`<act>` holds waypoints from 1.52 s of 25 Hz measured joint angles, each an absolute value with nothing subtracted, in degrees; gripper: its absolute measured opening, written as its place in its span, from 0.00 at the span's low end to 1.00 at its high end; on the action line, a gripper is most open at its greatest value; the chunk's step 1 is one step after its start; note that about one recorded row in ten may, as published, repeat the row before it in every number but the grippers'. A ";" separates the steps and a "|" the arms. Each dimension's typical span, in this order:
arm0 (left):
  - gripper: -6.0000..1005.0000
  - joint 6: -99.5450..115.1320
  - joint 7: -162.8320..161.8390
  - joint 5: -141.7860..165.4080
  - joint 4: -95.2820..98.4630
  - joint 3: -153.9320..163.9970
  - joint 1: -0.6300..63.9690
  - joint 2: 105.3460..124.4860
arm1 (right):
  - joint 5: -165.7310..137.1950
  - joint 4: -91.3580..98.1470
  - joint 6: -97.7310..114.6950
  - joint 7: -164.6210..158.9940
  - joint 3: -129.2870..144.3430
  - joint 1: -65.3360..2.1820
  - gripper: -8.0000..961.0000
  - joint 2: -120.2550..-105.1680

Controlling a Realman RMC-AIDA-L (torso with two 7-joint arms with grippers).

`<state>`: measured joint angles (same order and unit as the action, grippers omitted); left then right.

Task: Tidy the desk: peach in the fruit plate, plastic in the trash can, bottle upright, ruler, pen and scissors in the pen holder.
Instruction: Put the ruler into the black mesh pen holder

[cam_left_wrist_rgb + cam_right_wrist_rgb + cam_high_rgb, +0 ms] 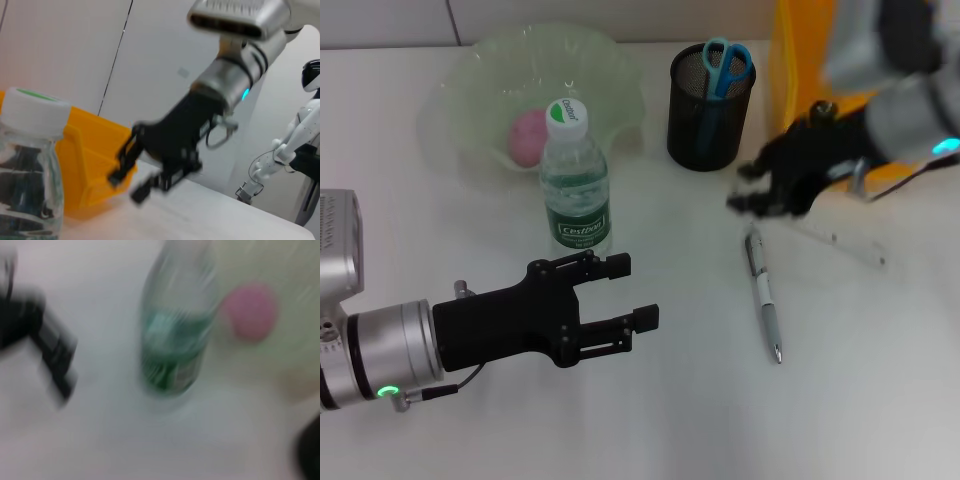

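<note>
Clear plastic bottle (576,180), black mesh pen holder (710,108), glossy translucent fruit plate (480,90), metal pen (763,292).

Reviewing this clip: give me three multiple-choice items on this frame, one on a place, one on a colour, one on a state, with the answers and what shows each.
1. Where are the scissors?
A. In the pen holder
B. Flat on the desk
C. In the fruit plate

2. What colour are the scissors' handles?
A. Red
B. Blue
C. Yellow

3. How does the bottle stand?
A. On its side
B. Upright, capped
C. Upright, uncapped

Answers:
1 A, the handles stick out of the black mesh cup.
2 B, both loops are blue in the head view.
3 B, it stands on its base with the white cap on, behind the left gripper.
</note>
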<state>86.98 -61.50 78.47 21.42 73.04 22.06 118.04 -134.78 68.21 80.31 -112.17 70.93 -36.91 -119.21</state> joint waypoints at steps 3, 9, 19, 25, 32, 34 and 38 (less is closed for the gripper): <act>0.75 87.02 -61.52 78.47 21.44 73.04 22.07 118.02 | -128.93 72.72 81.94 -111.98 61.96 -34.41 0.40 -119.19; 0.75 86.88 -61.53 78.59 21.45 73.04 22.53 117.91 | -108.82 67.46 75.82 -108.39 50.88 -32.66 0.40 -119.17; 0.75 86.71 -61.10 78.60 21.36 73.04 22.45 117.91 | -67.85 31.82 65.59 -76.29 50.81 -39.44 0.40 -119.41; 0.75 86.47 -61.03 78.63 21.28 73.04 22.53 117.67 | -54.91 16.83 65.28 -58.95 50.88 -44.99 0.40 -119.71; 0.75 85.84 -60.95 78.66 21.43 73.03 22.43 117.48 | -53.04 9.51 60.37 -51.59 50.26 -48.88 0.40 -119.93; 0.75 85.73 -60.92 78.67 21.42 73.04 22.48 117.47 | -52.88 7.69 59.31 -49.68 50.38 -49.77 0.40 -119.95; 0.75 85.61 -60.60 78.67 21.42 73.04 22.51 117.45 | -53.00 6.52 59.10 -49.01 50.74 -50.46 0.40 -119.97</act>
